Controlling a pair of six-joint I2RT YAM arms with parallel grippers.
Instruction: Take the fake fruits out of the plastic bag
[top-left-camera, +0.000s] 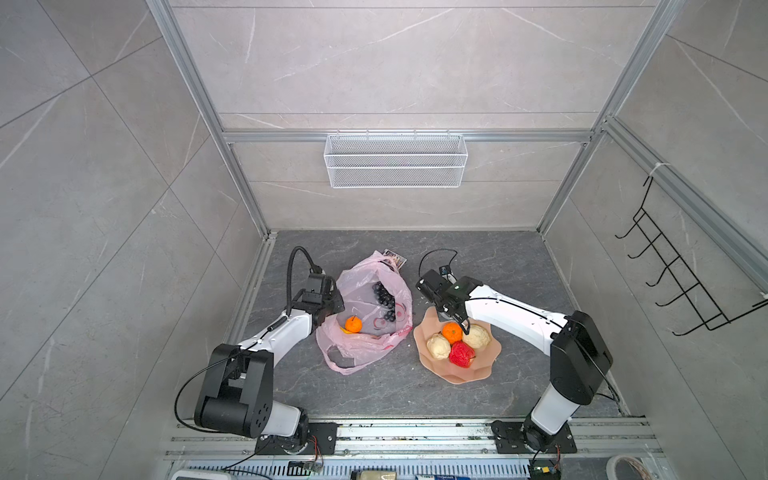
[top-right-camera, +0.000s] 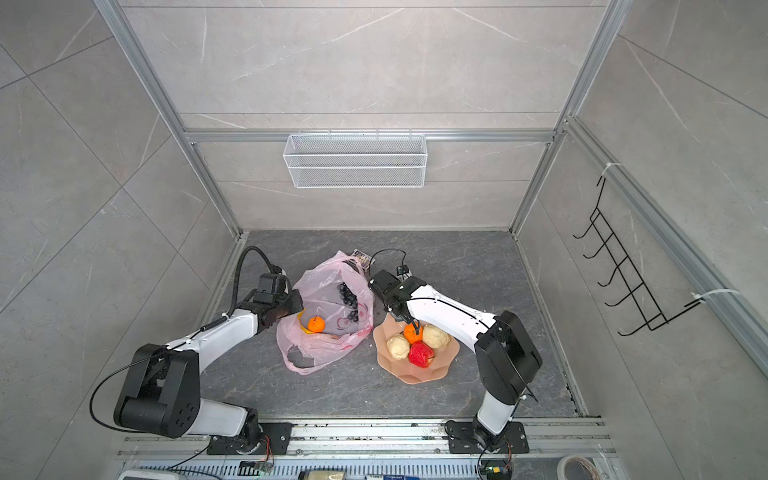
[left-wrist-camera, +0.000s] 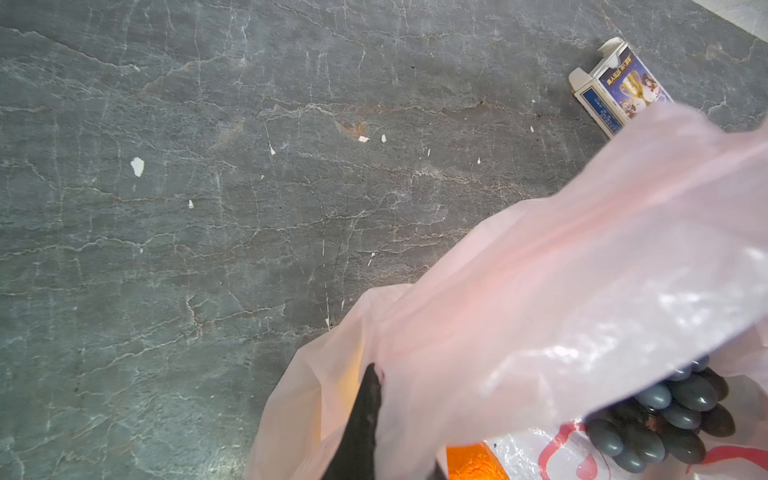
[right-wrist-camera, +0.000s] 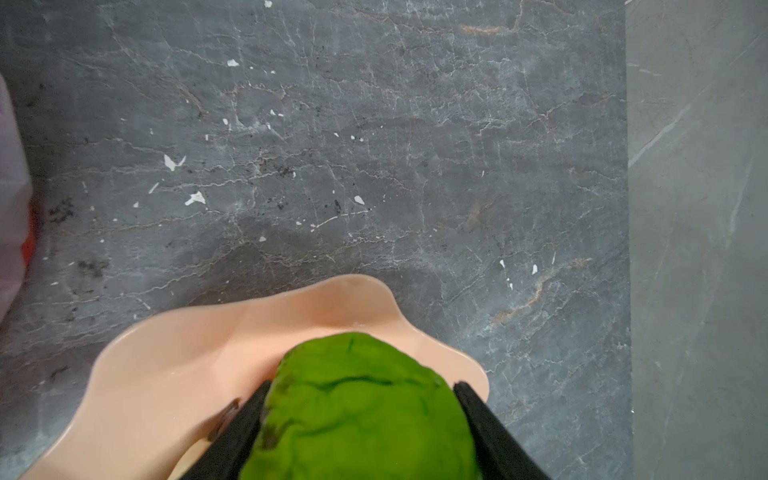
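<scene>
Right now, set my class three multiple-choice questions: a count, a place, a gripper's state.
1. How many fruits lie unheld on the plate? A two; B four; C six.
2. Where is the grape bunch? A on the plate; B in the plastic bag; C in the right gripper.
3. The right gripper is: A shut on the green fruit; B open and empty; C shut on the plastic bag.
Key: 1 B, an orange, two beige fruits and a red one lie there; 2 B, it shows inside the bag's open mouth; 3 A, the gripper clamps the green fruit's sides.
</scene>
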